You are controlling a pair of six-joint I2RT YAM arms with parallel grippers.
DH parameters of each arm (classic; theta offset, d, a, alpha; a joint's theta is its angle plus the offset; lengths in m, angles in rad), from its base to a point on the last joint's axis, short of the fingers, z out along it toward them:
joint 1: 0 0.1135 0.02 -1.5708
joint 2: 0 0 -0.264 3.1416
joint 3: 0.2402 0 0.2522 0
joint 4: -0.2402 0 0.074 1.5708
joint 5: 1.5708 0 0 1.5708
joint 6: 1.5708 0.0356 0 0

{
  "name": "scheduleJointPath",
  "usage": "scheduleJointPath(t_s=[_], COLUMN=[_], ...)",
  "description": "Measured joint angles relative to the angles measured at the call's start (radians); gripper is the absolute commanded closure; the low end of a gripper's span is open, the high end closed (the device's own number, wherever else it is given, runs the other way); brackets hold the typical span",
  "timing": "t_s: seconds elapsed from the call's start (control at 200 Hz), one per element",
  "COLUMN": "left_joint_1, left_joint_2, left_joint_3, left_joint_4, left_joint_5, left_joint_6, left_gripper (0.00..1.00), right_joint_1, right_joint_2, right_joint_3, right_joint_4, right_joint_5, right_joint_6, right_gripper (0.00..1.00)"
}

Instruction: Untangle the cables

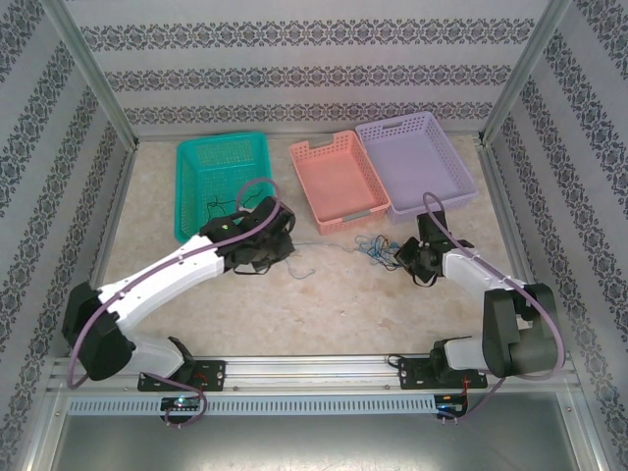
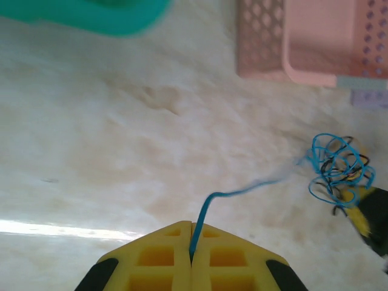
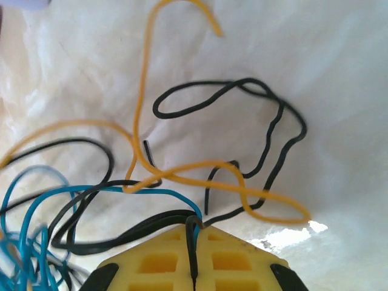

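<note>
The thin blue, black and orange wire cables lie in a small knot on the marbled table, right of its middle and just before the pink plastic basket. One blue strand stretches leftward; the rest looks tangled, so most of the work remains. The left gripper pinches that strand, and the right gripper is clamped on a black wire. Only the right arm reaches in low.

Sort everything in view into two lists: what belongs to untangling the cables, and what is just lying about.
Belongs to the job: blue cable, pinched by the left gripper; black cable, pinched by the right gripper; yellow cable.
Just lying about: teal basket; pink basket; purple basket.
</note>
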Motion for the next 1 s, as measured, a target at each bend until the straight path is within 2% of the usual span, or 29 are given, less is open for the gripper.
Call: scheduleJointPath(t_s=[0.32, 0.595, 0.759, 0.999], left_joint_1=[0.066, 0.127, 0.166, 0.175], left_joint_2=[-0.071, -0.125, -0.152, -0.164], left_joint_3=[0.172, 0.194, 0.264, 0.323], left_joint_4=[-0.206, -0.33, -0.378, -0.418], left_joint_5=[-0.184, -0.294, -0.354, -0.412], left_joint_6=[0.155, 0.203, 0.227, 0.244], left_gripper=[1.0, 1.0, 1.0, 1.0], right_joint_1=[-0.047, -0.105, -0.132, -0.138], right_joint_2=[-0.011, -0.041, -0.041, -0.031], right_joint_3=[0.058, 0.076, 0.095, 0.118], right_joint_4=[-0.108, -0.167, -0.195, -0.211], right_joint_5=[0.06, 0.077, 0.091, 0.107], right_joint_6=[-0.085, -0.142, -0.177, -0.208], right_gripper=[1.0, 1.0, 1.0, 1.0])
